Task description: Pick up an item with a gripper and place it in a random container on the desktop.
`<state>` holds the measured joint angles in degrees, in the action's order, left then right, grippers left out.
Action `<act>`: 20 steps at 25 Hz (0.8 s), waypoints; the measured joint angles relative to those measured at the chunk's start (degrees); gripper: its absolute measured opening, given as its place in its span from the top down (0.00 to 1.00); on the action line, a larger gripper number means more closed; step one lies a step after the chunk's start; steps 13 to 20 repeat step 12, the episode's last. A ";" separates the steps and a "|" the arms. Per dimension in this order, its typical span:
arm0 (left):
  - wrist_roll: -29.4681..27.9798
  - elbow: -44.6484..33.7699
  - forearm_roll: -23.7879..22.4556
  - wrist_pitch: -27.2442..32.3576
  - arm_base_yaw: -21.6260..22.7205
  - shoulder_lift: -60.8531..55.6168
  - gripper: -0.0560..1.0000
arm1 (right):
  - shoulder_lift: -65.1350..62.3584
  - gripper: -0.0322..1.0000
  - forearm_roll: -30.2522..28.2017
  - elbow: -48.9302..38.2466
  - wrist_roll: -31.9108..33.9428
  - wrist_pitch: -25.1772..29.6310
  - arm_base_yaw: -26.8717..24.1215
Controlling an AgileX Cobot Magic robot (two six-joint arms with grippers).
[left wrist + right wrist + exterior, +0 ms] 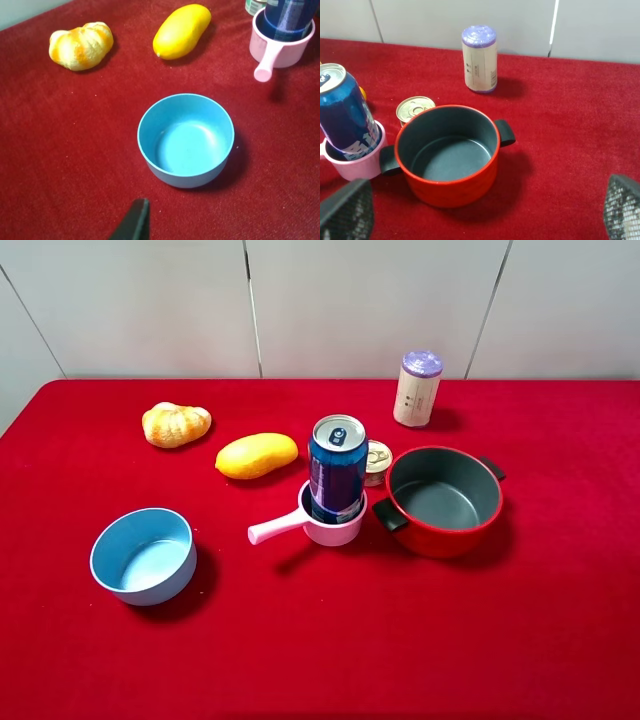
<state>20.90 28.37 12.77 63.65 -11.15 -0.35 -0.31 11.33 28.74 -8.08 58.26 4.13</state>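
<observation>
Looks like a lab/test setup, not a home: flat table in bright red cloth [560, 640], plain pale panelled wall [360, 300] behind, assorted props laid out.

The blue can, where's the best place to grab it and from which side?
Probably the blue can by its exposed upper body, just under the silver top, coming from above or from the front. It stands upright with its base inside the pink saucepan, and the red pot crowds its right side.
</observation>
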 joint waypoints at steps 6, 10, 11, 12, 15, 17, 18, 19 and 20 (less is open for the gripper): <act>0.00 -0.34 0.16 -0.54 0.00 0.00 0.01 | 0.00 0.30 0.00 0.00 0.00 0.00 0.00; 0.00 -0.34 0.16 -0.54 0.00 0.00 0.01 | 0.00 0.30 0.00 0.00 0.00 0.00 0.00; 0.00 -0.34 0.16 -0.54 0.00 0.00 0.01 | 0.00 0.30 0.00 0.00 0.00 0.00 0.00; 0.00 -0.34 0.21 -0.54 0.00 0.00 0.01 | 0.00 0.30 0.00 0.00 0.00 0.00 0.00; 0.00 -0.34 0.21 -0.54 0.00 0.00 0.01 | 0.00 0.30 0.00 0.00 0.00 0.00 0.00; 0.00 -0.34 0.21 -0.54 0.00 0.00 0.01 | 0.00 0.30 0.00 0.00 0.00 0.00 0.00; 0.00 -0.34 0.21 -0.54 0.00 0.00 0.01 | 0.00 0.30 0.00 0.00 0.00 0.00 0.00; 0.00 -0.34 0.21 -0.54 0.00 0.00 0.01 | 0.00 0.30 0.00 0.00 0.00 0.00 0.00; 0.00 -0.34 0.21 -0.54 0.00 0.00 0.01 | 0.00 0.30 0.00 0.00 0.00 0.00 0.00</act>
